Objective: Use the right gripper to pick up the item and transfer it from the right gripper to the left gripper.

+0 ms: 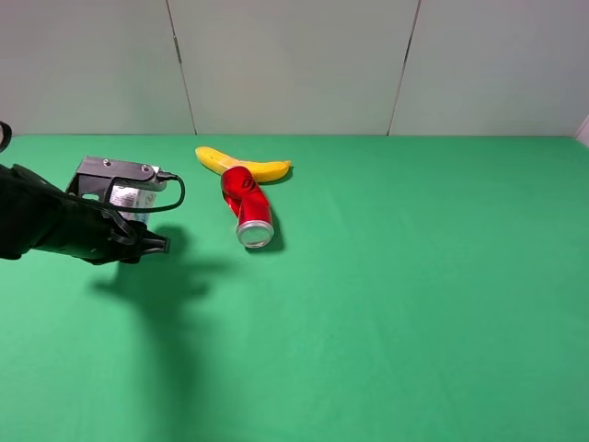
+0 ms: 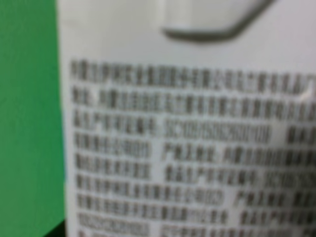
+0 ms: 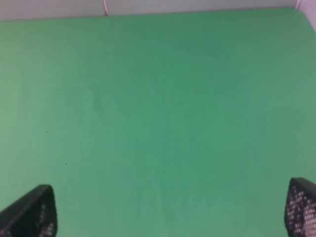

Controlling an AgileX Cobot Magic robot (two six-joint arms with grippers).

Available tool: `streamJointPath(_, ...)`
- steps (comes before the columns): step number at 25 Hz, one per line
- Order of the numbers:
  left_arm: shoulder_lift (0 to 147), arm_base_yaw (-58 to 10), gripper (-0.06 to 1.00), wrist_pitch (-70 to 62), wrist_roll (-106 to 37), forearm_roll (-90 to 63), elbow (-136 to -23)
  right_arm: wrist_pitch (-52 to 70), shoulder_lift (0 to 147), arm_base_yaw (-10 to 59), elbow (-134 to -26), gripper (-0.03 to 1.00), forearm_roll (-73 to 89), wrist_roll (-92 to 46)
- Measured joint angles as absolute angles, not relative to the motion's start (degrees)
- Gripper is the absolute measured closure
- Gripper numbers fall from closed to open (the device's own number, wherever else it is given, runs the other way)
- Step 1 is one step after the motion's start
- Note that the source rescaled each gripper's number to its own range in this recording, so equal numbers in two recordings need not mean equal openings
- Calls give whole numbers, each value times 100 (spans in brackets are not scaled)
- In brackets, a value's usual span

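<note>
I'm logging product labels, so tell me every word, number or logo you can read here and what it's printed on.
Drink carton: rows of dense small dark print fill its white side, with strings of digits among them, all too blurred to quote.
Red can: a dark mark on its side, too small to read.
Banana: no text seen.
Green table: no text.

Black-sleeved arm (image 1: pixel 46 226), grey bracket (image 1: pixel 115 170), looping black cable (image 1: pixel 175 193)

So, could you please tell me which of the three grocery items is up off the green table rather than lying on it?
The small white printed drink carton, held at the left gripper. The dented red can and yellow banana lie on the green table.
</note>
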State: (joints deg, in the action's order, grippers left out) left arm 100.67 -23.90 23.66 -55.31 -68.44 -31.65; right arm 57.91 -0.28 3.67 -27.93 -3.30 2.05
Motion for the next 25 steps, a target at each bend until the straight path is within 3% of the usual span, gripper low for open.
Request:
streamJointPath(22, 10383, -2390, 94, 2374, -5252, -6578, -3636, 5797, -28, 367, -2793, -3, -330, 210)
streamJointPath(23, 10383, -2390, 92, 2374, -5252, -6578, -3636, 5797, -28, 367, -2793, -3, -330, 210)
streamJointPath(24, 10383, -2390, 81, 2371, -5252, -6578, -3636, 5797, -28, 367, -2793, -3, -330, 210)
streamJointPath(25, 10383, -2390, 62, 2409, -5252, -6578, -3643, 5797, -28, 367, -2793, -3, -330, 210)
